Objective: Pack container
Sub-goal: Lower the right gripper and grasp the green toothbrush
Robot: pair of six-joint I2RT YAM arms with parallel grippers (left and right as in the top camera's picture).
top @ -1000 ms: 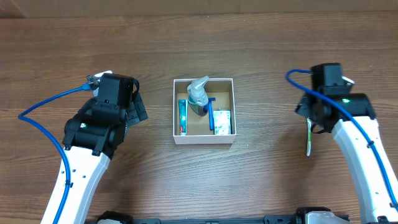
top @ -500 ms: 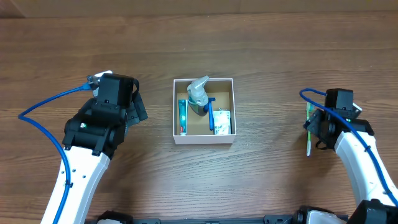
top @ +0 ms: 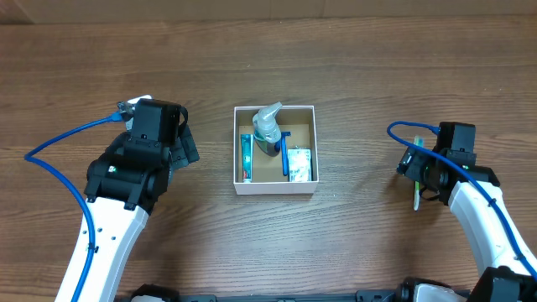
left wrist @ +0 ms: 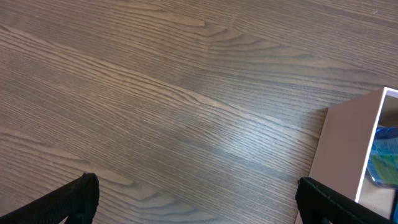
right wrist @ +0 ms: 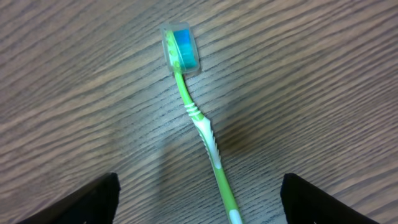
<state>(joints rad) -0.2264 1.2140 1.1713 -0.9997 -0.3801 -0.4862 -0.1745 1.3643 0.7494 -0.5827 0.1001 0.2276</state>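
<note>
The container, a square white-walled box with a brown inside, stands mid-table and holds a clear spray bottle, a toothpaste tube, a blue-handled item and a small packet. A green toothbrush with a clear cap over its blue head lies on the table at the right. My right gripper is open and hangs over it, one finger on each side of the handle. My left gripper is open and empty, left of the container's wall.
The wooden table runs all around the container. Blue cables loop from both arms, left and right.
My right arm has moved toward the table's front and now sits over the green toothbrush, turned a little to the left. The left arm and the container's contents have not moved.
</note>
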